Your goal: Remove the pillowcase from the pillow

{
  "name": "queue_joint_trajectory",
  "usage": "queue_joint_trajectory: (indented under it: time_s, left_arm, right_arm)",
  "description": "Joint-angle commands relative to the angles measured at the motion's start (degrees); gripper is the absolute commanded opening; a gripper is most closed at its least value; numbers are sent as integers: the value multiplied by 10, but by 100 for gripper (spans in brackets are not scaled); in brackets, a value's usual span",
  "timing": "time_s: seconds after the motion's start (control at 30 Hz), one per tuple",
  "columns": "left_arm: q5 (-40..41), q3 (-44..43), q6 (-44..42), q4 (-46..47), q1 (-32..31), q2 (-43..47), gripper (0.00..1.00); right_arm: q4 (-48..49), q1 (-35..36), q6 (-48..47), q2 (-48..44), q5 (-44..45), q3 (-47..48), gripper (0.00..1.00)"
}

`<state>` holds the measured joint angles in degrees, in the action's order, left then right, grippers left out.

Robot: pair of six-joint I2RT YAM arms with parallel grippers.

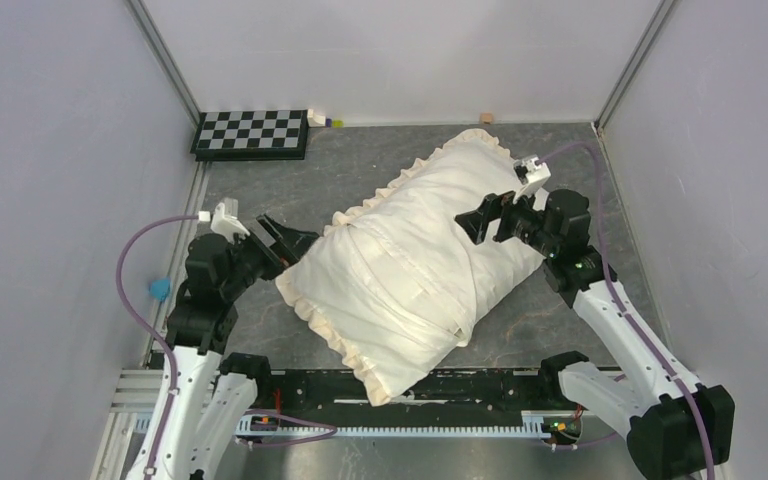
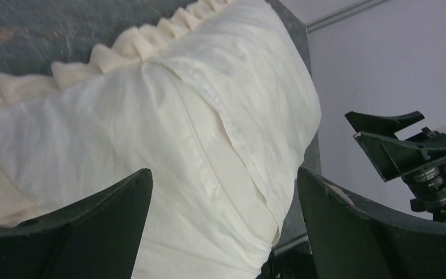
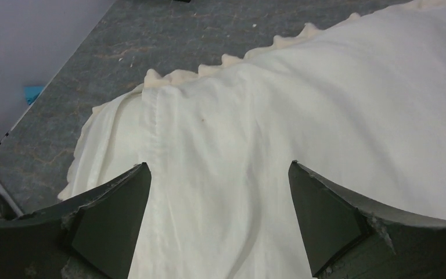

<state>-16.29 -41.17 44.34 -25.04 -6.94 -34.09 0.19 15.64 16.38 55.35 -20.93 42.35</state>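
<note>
The pillowcase [image 1: 410, 250] lies diagonally on the dark table, cream face up, with a ruffled frill along its edges and an overlapping flap across its middle. It is plump and filled; the pillow inside it is hidden. My left gripper [image 1: 295, 240] is open at the case's left edge, and in its wrist view the fabric [image 2: 151, 116] spreads between and beyond the spread fingers [image 2: 223, 174]. My right gripper [image 1: 475, 222] hangs open over the right side of the case, with the cream cloth [image 3: 325, 116] below its fingers [image 3: 219, 165] and nothing pinched.
A checkerboard [image 1: 251, 133] lies at the back left, with a small white and yellow object [image 1: 323, 120] beside it. A small wooden block [image 1: 486, 118] sits at the back wall. A blue piece [image 1: 160, 289] is at the left edge. Grey walls enclose three sides.
</note>
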Motion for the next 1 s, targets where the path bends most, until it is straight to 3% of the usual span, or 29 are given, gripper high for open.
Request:
queue_joint_trajectory:
  time_s: [0.0, 0.13, 0.23, 0.33, 0.57, 0.8, 0.97]
  left_arm:
    - [-98, 48, 45, -61, -4, 48, 100]
    - [-87, 81, 67, -53, -13, 77, 95]
    - [-70, 96, 76, -34, -46, 62, 94]
    - [-32, 108, 87, -8, -99, 41, 94]
    - [50, 135, 120, 83, -255, -39, 93]
    - [73, 121, 139, 108, -283, -110, 94]
    - [122, 132, 179, 91, -282, -103, 96]
  right_arm:
    - [-45, 31, 3, -9, -61, -13, 94]
    - [-104, 158, -59, 3, 55, -5, 94]
    - [-119, 231, -86, 34, 90, 4, 91]
    - [-125, 292, -97, 61, 154, 12, 86]
    - [-131, 395, -112, 135, 282, 48, 84]
    - [-113, 468, -128, 162, 246, 64, 84]
    - [-98, 514, -139, 168, 212, 69, 84]
